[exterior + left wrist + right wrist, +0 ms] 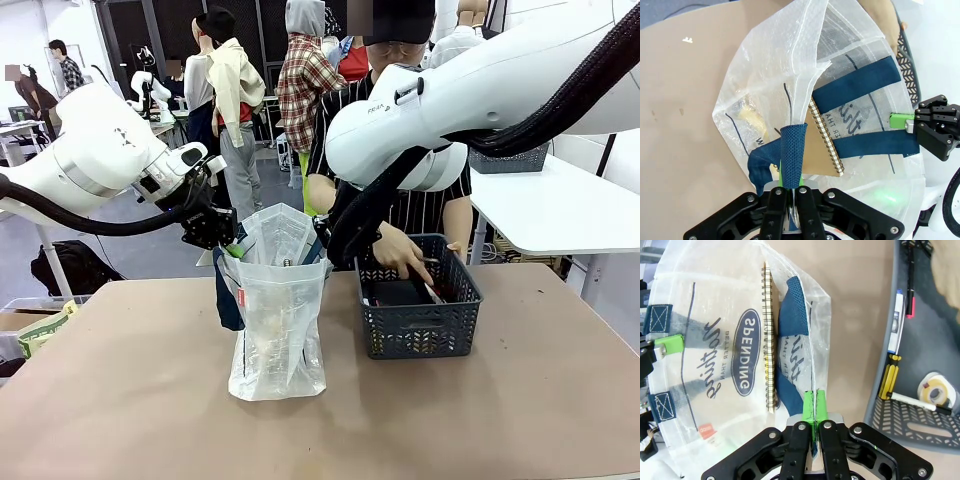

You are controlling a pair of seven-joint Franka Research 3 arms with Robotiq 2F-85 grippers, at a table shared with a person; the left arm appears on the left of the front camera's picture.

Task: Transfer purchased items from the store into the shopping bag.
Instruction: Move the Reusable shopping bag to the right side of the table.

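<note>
Front view showed the loading step under way: the left gripper point(222, 236) and right gripper point(814, 402) were each pinched tight on opposite rims of the shopping bag point(278, 320), holding its mouth open beside the basket point(420, 335). A spiral notebook point(769, 340) lay inside the bag. The person's hand point(405, 255) reached among the purchased items point(935, 392) in the basket, its grasp unclear. The next drop would probably need both grips steady

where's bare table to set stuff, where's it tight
Bare table along the near edge, left of the bag, right of the basket. Tight: bag-basket gap; bag rim held by left gripper and right gripper.
</note>
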